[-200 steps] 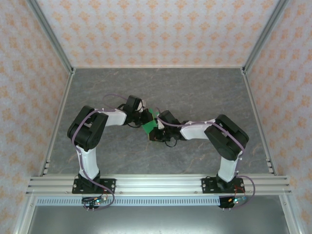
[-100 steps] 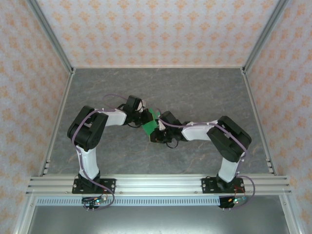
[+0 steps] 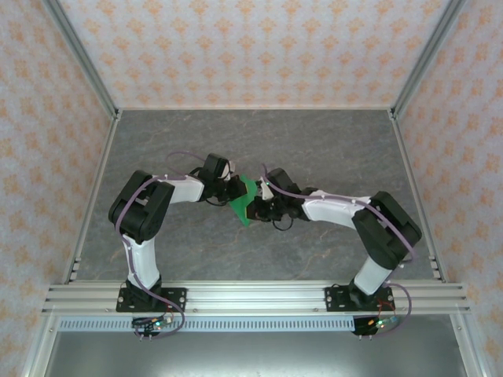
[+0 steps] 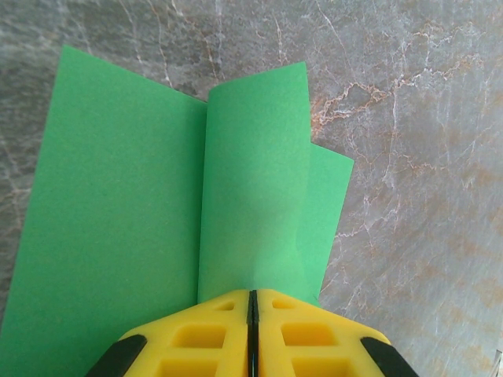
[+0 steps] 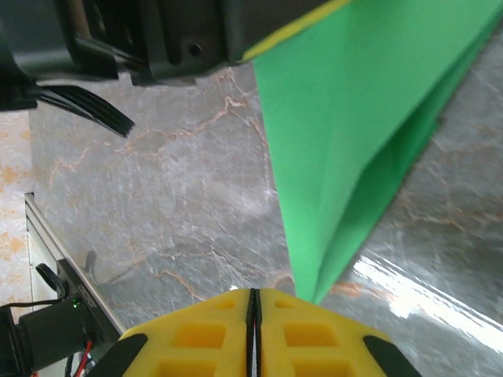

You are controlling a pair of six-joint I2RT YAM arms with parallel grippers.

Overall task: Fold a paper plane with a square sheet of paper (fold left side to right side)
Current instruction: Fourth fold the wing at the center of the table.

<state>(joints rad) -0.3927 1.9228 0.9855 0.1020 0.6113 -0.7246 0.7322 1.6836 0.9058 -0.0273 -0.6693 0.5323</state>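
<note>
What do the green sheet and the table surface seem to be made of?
The green sheet looks like thin matte paper: it holds sharp creases. The table surface looks like veined grey stone or laminate, glossy: it reflects light.

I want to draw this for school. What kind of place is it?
Probably a robot test booth: two white-and-black robot arms bolted to a silver metal rail, folded bright green paper between them, a grey marble-look tabletop, and orange-patterned wall panels boxing it in.
</note>
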